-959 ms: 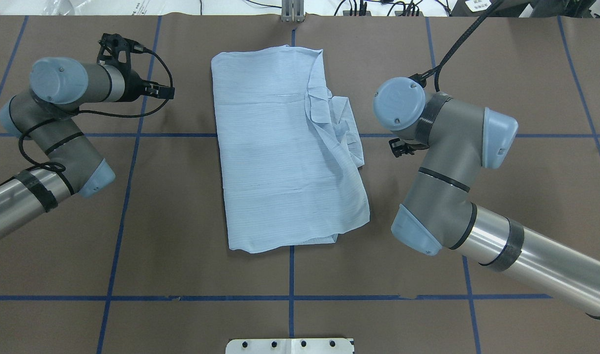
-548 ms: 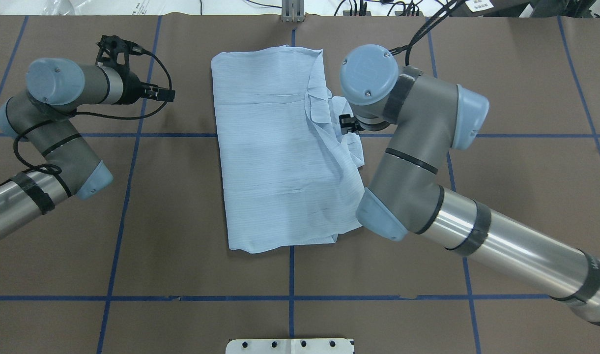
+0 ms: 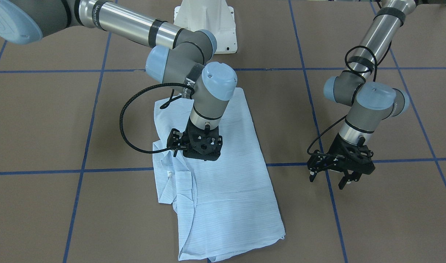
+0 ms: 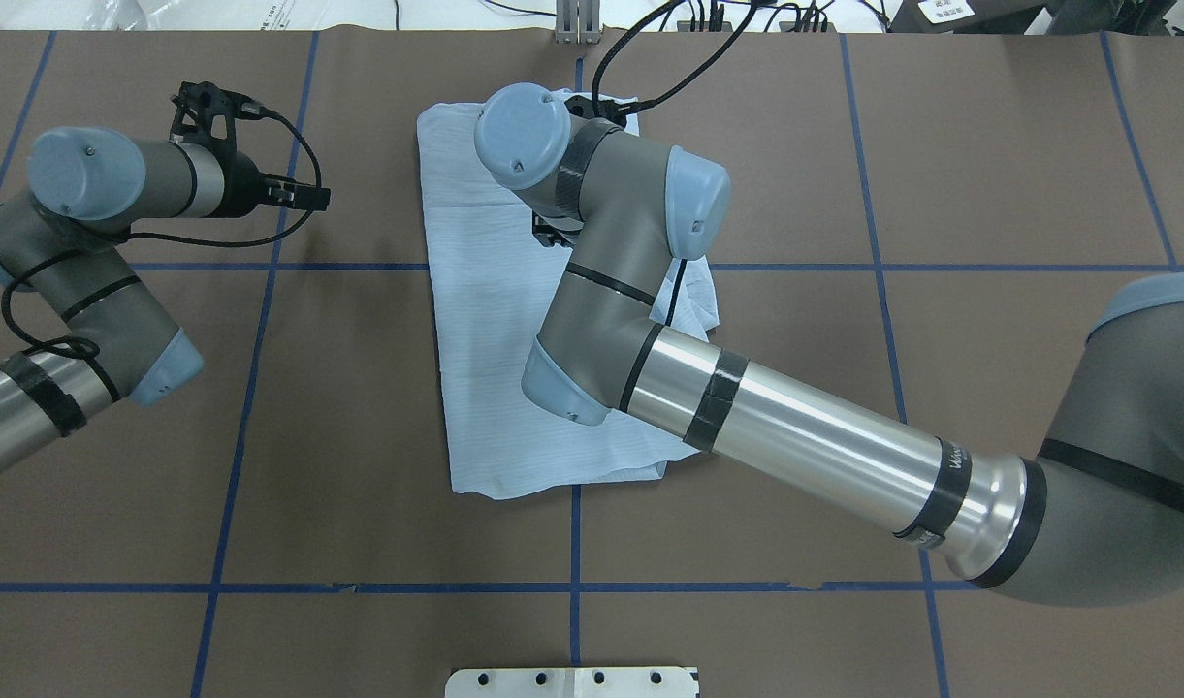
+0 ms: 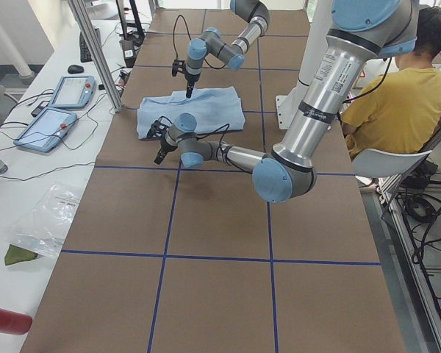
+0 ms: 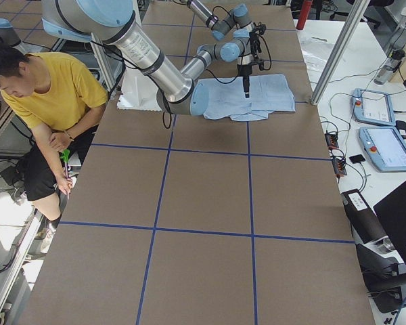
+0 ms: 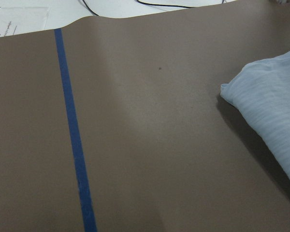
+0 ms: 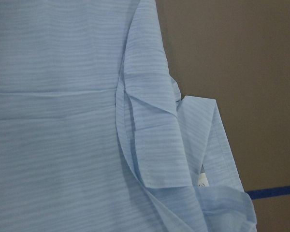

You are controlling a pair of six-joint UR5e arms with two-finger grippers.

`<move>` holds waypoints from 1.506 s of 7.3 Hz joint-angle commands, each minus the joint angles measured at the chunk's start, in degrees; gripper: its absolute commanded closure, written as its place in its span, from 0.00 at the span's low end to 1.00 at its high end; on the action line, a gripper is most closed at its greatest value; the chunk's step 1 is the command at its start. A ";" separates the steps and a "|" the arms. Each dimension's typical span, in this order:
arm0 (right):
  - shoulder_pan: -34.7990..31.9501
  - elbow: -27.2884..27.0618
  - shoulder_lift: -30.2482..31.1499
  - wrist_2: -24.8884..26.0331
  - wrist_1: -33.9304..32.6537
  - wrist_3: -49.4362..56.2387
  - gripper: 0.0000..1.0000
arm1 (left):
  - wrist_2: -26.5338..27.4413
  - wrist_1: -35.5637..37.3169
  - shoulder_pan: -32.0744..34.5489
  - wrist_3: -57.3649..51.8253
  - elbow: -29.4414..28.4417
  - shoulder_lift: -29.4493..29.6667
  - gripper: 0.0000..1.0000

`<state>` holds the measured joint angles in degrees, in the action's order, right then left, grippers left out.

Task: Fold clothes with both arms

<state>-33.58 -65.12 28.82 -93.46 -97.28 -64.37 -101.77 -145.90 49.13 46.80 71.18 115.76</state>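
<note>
Several layers of the shirt could be pinched together by the right gripper, whose opening cannot be told.

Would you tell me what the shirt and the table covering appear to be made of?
Shirt: thin woven cloth, perhaps cotton or a blend, matte; fine stripes, soft creases, folded edges slightly see-through. Table covering: probably brown paper, matte; it lies smooth and lifts in a wave at the far edge.
</note>
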 commanded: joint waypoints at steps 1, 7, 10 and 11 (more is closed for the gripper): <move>0.53 2.71 -0.17 1.43 -4.01 9.89 0.00 | 0.00 0.00 0.00 0.13 0.63 -0.80 0.00; 0.44 2.80 2.64 1.71 -6.86 14.09 0.00 | 0.00 0.00 0.00 0.13 0.81 -0.80 0.00; -4.02 -1.56 10.07 2.67 -8.26 20.13 0.00 | 0.00 0.00 -0.09 0.13 1.42 -0.71 0.00; -5.95 -8.38 16.29 2.67 -8.36 22.68 0.00 | 0.00 0.00 0.00 0.13 1.59 -0.71 0.00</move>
<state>-37.23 -67.17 38.95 -90.87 -105.27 -44.72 -101.78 -145.90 49.10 46.93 72.55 115.03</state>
